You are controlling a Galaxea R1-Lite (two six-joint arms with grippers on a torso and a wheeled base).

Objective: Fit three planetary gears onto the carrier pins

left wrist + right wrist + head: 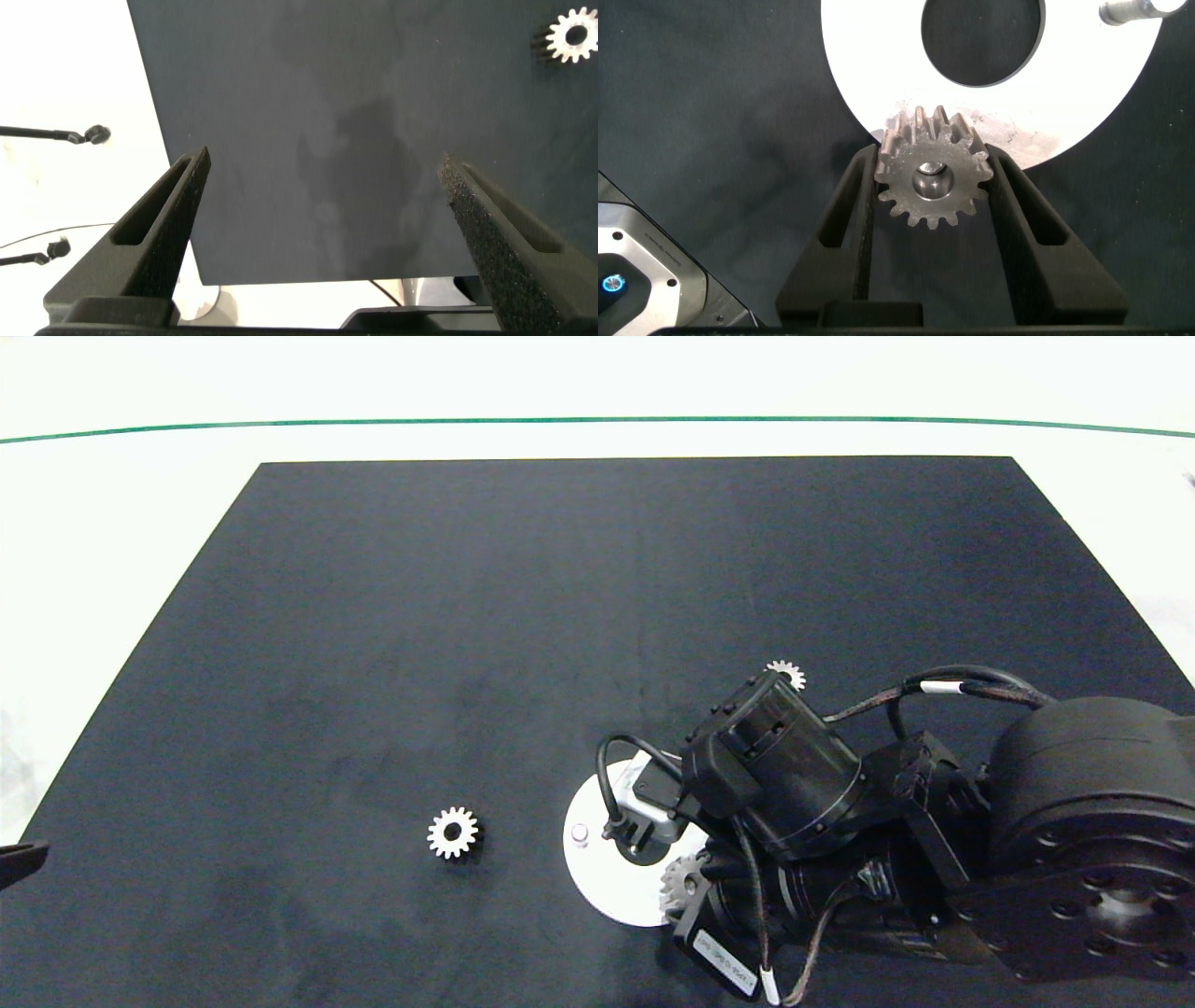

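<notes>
In the right wrist view my right gripper (932,161) is shut on a planetary gear (931,179), one finger against its teeth on each side. This gear sits at the rim of the white disc (868,56), and a carrier pin shows inside its bore. A bare carrier pin (1134,9) stands across the disc. From above, the same gear (684,882) peeks out beside the right arm (794,784), which covers much of the disc (607,887); one bare pin (580,833) shows. A loose gear (453,833) lies left of the disc. Another gear (786,674) lies behind the arm. My left gripper (324,159) is open.
The black mat (420,616) covers most of the white table. The left gripper (19,859) is held high over the mat's left edge, and the left wrist view shows the loose gear (570,37) off to one side. Thin black stands (84,135) sit on the white surface.
</notes>
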